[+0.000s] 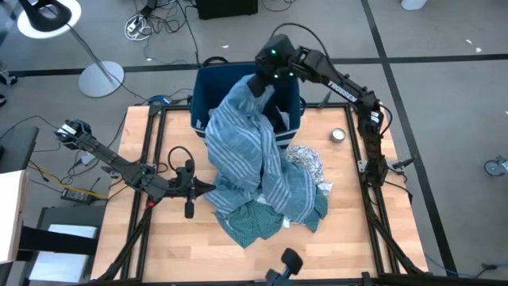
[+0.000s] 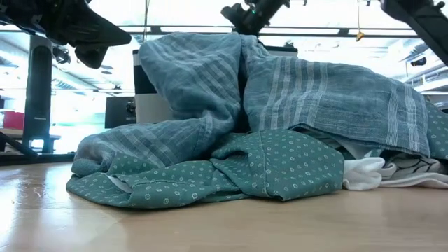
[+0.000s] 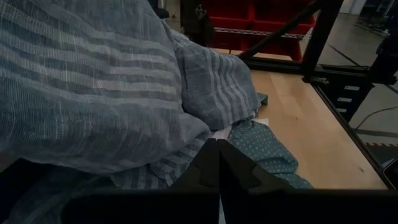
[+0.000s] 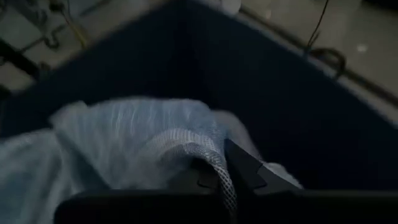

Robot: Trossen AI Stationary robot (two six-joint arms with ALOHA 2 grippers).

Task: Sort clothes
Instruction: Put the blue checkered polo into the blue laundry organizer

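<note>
Under the right gripper, clenched on a fold of the striped cloth, the fabric drapes from the bin down onto the bench; looks light, limp, likely to drag and snag on the bin rim; best pinched at a bunched fold; dotted green cloth and white patterned piece lie beneath; left gripper shut, empty, beside the pile.
</note>
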